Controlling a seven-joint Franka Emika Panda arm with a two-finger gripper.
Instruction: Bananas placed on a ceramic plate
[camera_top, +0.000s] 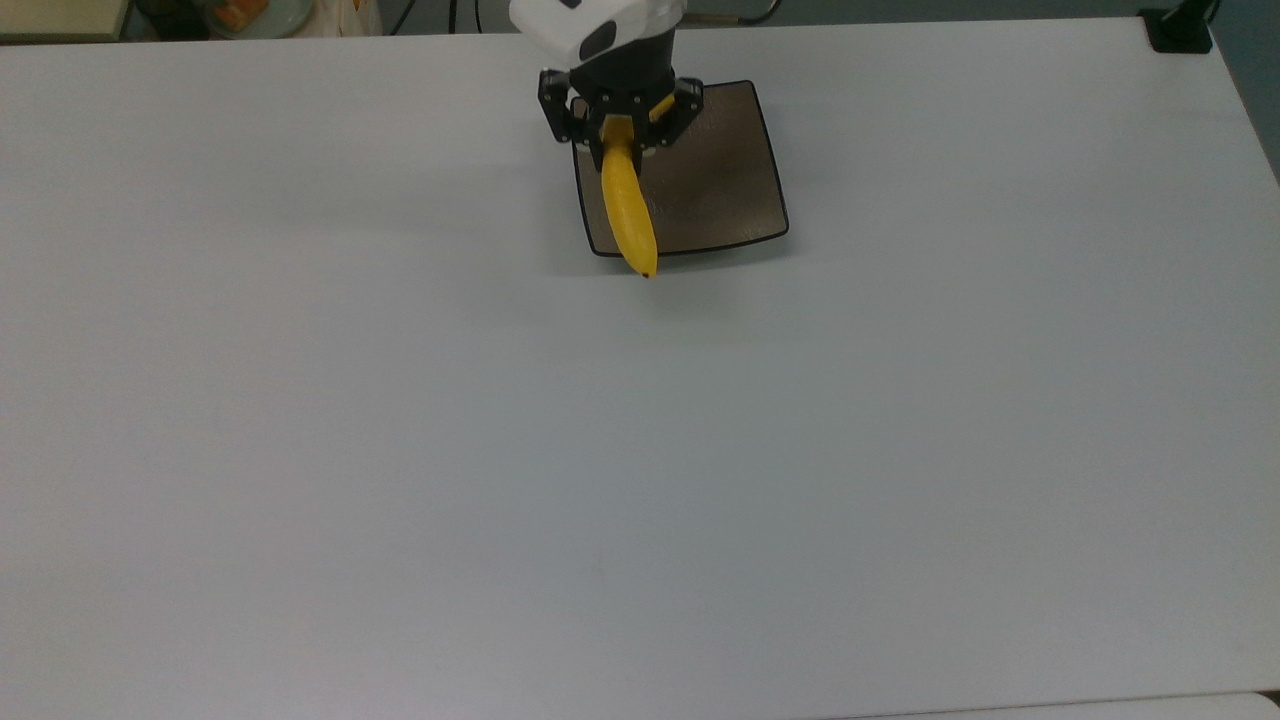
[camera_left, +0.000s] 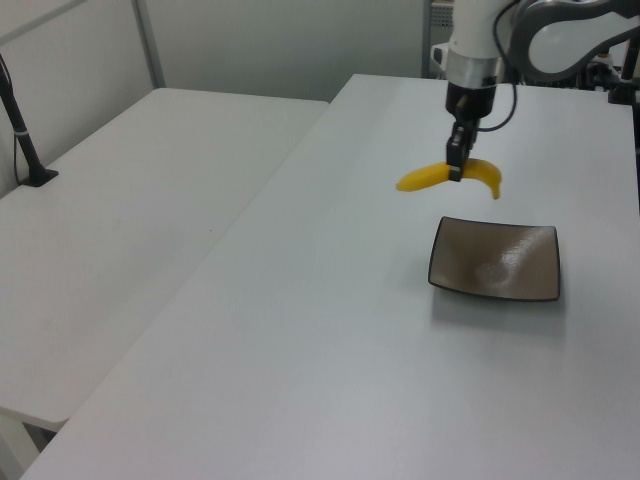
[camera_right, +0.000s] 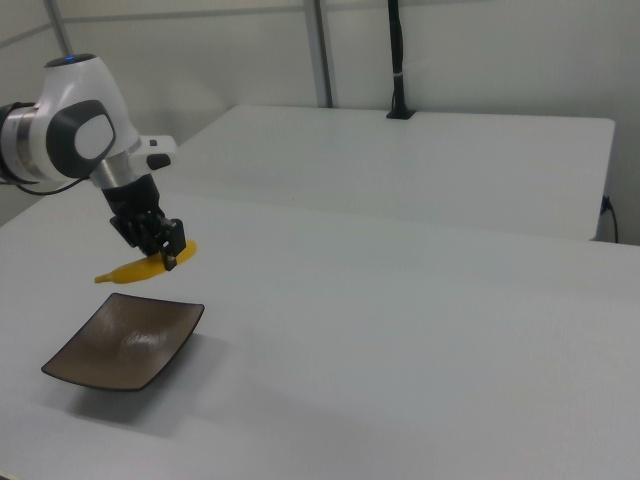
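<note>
My gripper (camera_top: 622, 128) (camera_left: 456, 168) (camera_right: 166, 252) is shut on a bright yellow banana (camera_top: 626, 205) (camera_left: 425, 177) (camera_right: 136, 268), holding it in the air around its middle. The banana hangs above the ceramic plate (camera_top: 715, 185) (camera_left: 496, 260) (camera_right: 125, 340), a square brown dish with a black rim lying on the white table. In the top view the fruit lies over the plate's left side, its dark tip past the plate's near edge. In the left view it hovers above the plate's far left corner.
The white table (camera_top: 640, 450) stretches wide around the plate. A second white table (camera_left: 130, 220) stands alongside it. A black post (camera_right: 397, 60) rises at the far table edge in the right view, and another black stand (camera_left: 20, 130) sits at the left view's left.
</note>
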